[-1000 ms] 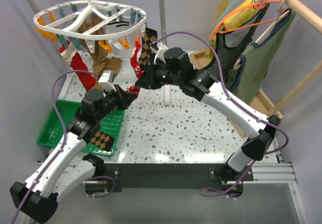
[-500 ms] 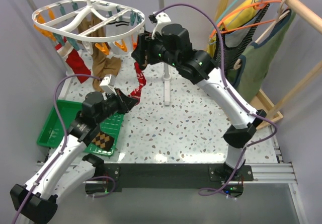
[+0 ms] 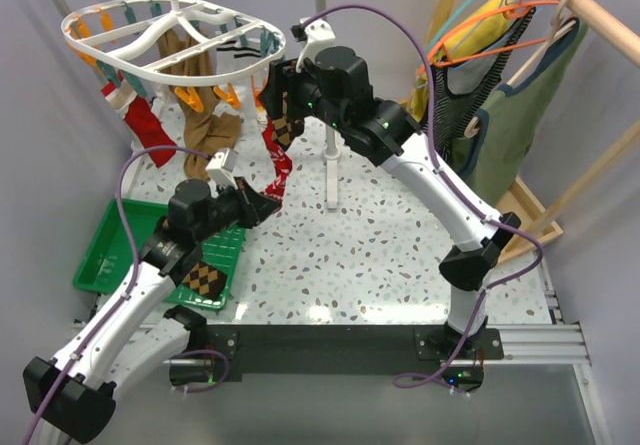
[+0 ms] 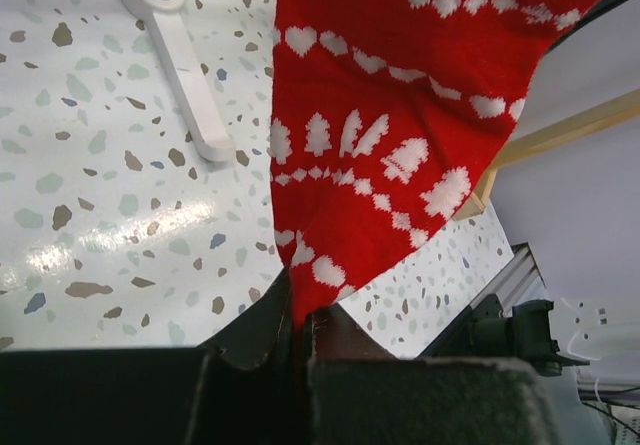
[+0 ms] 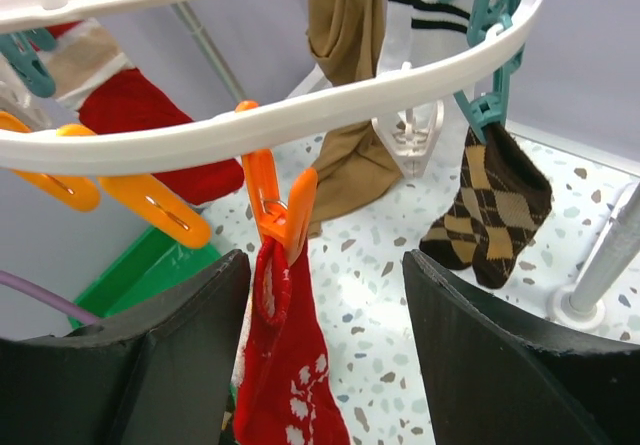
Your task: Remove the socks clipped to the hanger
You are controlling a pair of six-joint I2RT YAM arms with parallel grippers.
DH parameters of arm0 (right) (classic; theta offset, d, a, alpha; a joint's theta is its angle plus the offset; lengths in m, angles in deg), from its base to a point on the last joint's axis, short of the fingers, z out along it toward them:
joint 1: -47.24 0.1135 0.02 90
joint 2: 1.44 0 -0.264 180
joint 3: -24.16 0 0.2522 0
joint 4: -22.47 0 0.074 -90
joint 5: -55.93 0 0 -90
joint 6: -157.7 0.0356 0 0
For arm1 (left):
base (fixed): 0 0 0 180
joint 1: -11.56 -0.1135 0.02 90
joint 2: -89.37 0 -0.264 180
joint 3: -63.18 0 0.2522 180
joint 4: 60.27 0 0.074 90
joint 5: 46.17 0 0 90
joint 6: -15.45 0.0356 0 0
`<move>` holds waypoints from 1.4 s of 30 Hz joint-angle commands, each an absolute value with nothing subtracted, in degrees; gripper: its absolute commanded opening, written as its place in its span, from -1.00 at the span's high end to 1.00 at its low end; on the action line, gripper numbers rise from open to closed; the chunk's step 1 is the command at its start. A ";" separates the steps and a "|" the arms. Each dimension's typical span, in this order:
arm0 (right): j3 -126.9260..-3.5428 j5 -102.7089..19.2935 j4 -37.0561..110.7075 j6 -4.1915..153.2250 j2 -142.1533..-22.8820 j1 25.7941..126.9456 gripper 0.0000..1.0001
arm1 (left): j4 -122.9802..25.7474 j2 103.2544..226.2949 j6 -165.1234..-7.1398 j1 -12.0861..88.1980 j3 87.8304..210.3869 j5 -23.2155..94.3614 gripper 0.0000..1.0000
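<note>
The left gripper [image 4: 300,317] is clamped on the lower end of a red sock [image 4: 380,135] with white patterns, which hangs from an orange clip [image 5: 275,205] on the right-hand rim of the white hanger [image 5: 300,115] at the far left of the scene. The right gripper [image 5: 325,265], fingers spread wide and holding nothing, hovers just before that clip. A brown argyle sock [image 5: 490,205] dangles from a teal clip [image 5: 487,105] to the right, with a tan sock [image 5: 350,155] beyond.

The white plastic oval hanger [image 5: 380,90] runs off the left and top edges. Below it, the red patterned fabric sock [image 5: 285,385] has its foot cropped.
</note>
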State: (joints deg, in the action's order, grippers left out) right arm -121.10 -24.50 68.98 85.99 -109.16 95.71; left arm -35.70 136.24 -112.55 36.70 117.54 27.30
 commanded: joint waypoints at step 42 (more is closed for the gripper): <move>-127.85 -19.65 57.24 90.11 -116.13 97.43 0.17 | -34.30 133.23 -114.46 36.52 120.18 25.02 1.00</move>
